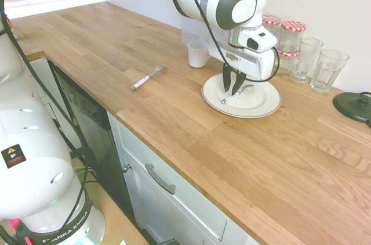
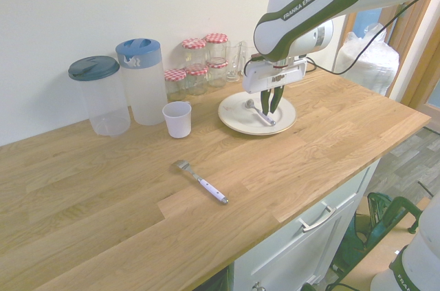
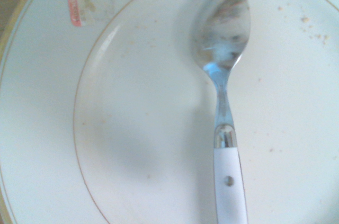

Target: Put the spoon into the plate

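I part the gripper (image 1: pixel 234 90) slightly so the white-handled metal spoon (image 1: pixel 236 94) lies freed in the round white plate (image 1: pixel 261 108).

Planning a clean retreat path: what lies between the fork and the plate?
Only bare wooden counter separates fork from plate, seen in the second exterior view.

**Colours and Patterns Recorded at the Worktop**

The plate (image 3: pixel 42 128) was white, with a thin gold line at its edge and a red-and-white sticker on the rim. The spoon (image 3: pixel 222 75) had a silver bowl and white handle. The fork (image 2: pixel 201 181) matched: silver tines, white handle. The jars (image 2: pixel 196 64) bore red-and-white checked lids. The two jugs (image 2: pixel 141 81) were clear, one lidded light blue, one dark blue. The cup (image 2: pixel 178 119) was white. The worktop (image 2: pixel 103 222) showed banded light oak.
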`<act>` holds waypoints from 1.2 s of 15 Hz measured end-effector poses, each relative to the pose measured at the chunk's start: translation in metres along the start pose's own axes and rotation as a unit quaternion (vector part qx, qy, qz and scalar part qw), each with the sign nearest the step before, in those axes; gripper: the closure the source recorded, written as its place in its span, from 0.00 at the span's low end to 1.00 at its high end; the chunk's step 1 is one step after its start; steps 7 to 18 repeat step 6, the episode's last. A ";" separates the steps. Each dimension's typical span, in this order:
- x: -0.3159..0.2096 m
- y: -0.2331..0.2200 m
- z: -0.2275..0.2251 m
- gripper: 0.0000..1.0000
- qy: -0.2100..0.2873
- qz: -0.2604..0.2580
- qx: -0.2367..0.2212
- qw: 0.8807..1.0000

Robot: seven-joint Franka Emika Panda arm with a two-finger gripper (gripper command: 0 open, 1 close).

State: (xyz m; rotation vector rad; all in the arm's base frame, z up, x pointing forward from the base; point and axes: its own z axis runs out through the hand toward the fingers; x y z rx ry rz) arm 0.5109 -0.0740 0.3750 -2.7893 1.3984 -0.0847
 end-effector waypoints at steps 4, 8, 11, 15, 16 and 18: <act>-0.011 -0.007 -0.015 0.00 0.001 -0.012 0.002 1.000; -0.047 -0.022 -0.048 0.00 0.000 -0.043 0.003 0.999; -0.047 -0.022 -0.048 0.00 0.000 -0.043 0.003 0.999; -0.047 -0.022 -0.048 0.00 0.000 -0.043 0.003 0.999; -0.047 -0.022 -0.048 0.00 0.000 -0.043 0.003 0.999; -0.047 -0.022 -0.048 0.00 0.000 -0.043 0.003 0.999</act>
